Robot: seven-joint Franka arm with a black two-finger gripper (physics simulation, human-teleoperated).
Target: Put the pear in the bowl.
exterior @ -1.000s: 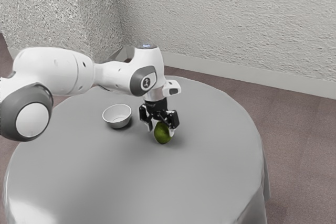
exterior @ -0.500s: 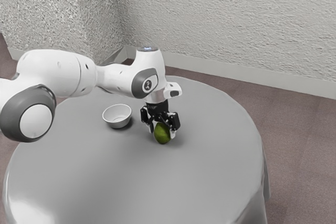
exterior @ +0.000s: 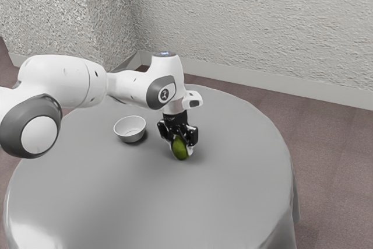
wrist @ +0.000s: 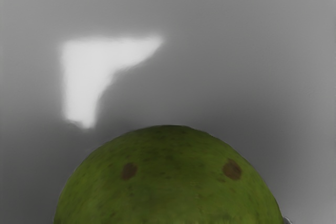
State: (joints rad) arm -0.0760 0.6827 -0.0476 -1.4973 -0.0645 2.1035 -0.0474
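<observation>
My gripper (exterior: pixel 181 146) is low over the table, its two fingers against opposite sides of the green pear (exterior: pixel 180 148), shut on it. The pear's lower part shows below the fingers, at or close to the tabletop; whether it touches cannot be told. In the wrist view the pear (wrist: pixel 168 182) is large at the lower edge, with two brown spots on its skin. The white bowl (exterior: pixel 130 137) stands upright on the table, toward the exterior view's left from the gripper, with nothing visible inside.
The round table (exterior: pixel 140 202) has a grey cloth hanging over its edge. A bright patch of light (wrist: pixel 86 72) lies on the cloth in the wrist view. The arm (exterior: pixel 64 80) reaches in from the exterior view's left, above the table's far left part.
The fingers have come together from both sides onto the pear. My hand has shifted slightly toward the exterior view's right since the earliest frame. Pear and bowl stand where they were.
</observation>
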